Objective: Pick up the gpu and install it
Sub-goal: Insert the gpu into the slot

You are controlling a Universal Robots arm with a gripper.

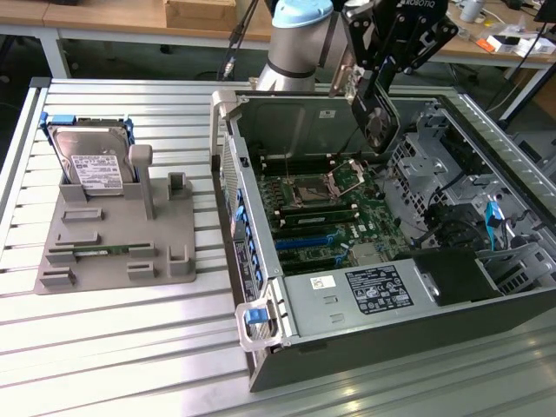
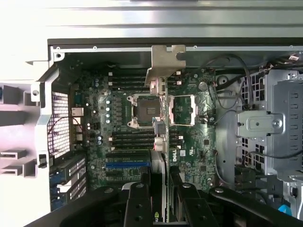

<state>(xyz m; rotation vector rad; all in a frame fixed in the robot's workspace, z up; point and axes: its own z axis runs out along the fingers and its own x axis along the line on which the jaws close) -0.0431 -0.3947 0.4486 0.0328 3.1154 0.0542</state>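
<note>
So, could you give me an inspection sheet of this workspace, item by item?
Surface: slatted metal table.
Job's things: gpu held on edge over the motherboard of the open computer case; not seated.
Clutter: hard drive standing in a grey holder; memory stick lying in it.
Grippers: gripper, jaws shut on the gpu.
Cables: black cables and a blue cable inside the case.
Surroundings: wooden benches behind.

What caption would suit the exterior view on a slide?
Robot hand holds the gpu above the open computer case.
</note>
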